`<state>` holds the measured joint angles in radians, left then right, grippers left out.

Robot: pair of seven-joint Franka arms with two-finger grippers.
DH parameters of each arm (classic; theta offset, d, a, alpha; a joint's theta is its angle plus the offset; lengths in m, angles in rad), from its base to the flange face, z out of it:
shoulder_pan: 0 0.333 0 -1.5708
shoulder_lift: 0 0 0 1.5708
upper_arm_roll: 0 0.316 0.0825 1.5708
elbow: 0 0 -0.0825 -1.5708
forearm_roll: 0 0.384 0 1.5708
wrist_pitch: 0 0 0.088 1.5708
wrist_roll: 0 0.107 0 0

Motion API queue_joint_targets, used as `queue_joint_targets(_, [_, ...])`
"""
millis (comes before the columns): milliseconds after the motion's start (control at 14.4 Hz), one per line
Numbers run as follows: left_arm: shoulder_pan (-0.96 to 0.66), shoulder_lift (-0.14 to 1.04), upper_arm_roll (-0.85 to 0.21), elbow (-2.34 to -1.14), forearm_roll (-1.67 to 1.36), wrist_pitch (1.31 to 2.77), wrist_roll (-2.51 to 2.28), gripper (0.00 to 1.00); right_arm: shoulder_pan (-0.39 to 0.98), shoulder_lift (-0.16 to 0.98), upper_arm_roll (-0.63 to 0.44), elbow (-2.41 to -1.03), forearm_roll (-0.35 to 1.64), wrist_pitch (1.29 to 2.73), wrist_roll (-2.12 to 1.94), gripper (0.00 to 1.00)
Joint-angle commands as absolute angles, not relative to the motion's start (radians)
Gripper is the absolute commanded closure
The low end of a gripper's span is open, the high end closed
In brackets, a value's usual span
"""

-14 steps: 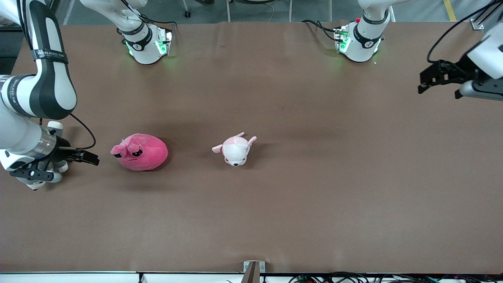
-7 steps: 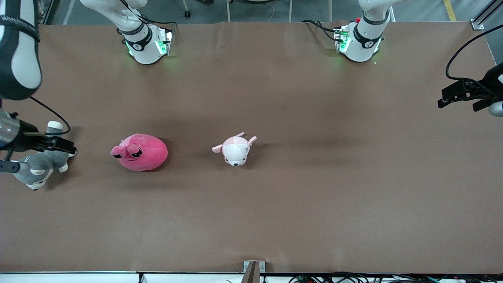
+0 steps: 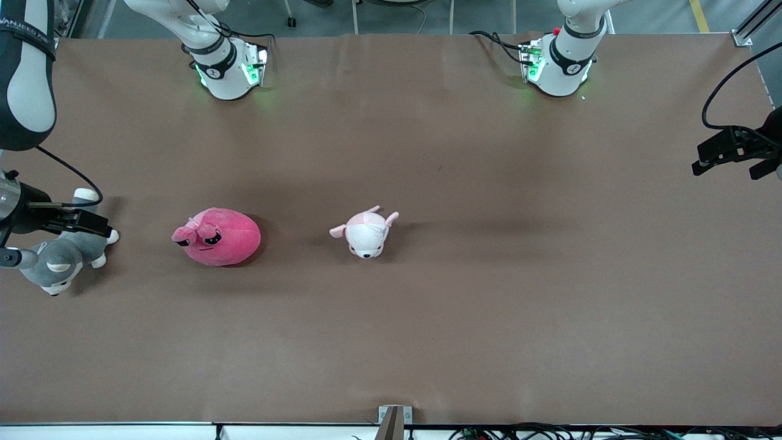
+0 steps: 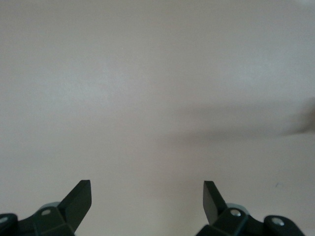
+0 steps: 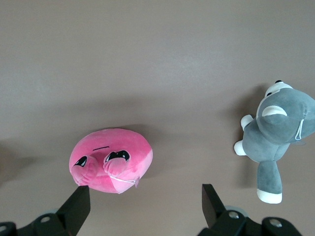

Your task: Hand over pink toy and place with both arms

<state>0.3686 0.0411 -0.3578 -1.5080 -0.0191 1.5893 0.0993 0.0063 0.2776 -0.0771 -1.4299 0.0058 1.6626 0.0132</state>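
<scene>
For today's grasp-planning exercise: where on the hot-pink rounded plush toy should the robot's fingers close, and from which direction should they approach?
Probably from straight above, closing across the narrow width of the hot-pink rounded plush toy at mid-body. It lies as a low oval dome on the brown table, with the eyes and small flaps bunched at the right arm's end. The open right gripper, over the grey-and-white dog plush, is closest.

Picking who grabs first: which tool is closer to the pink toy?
Right. The right tool, open, hangs over the grey dog plush beside the pink toy; the left tool, open, waits at the table's left-arm end.

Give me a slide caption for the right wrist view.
Open right tool above the table, pink toy and grey dog plush in sight.
</scene>
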Motion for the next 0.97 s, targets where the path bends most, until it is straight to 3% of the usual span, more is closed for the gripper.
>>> queue_joint_targets(0, [0.371,0.043,-0.364,-1.499,0.003,1.603,0.097,0.0,-0.005,0.276,-0.061,-1.42,0.002,1.648,0.012,0.0])
queue_joint_targets(486, [0.371,0.044,-0.362,-1.502,0.006,1.606,0.097,0.0,0.0,0.169,-0.055,-1.439,0.0,1.48,0.008,0.0])
queue_joint_targets(902, [0.367,0.044,-0.365,-1.502,0.02,1.608,0.097,0.0,-0.005,-0.027,-0.057,-1.658,-0.005,1.562,0.006,0.0])
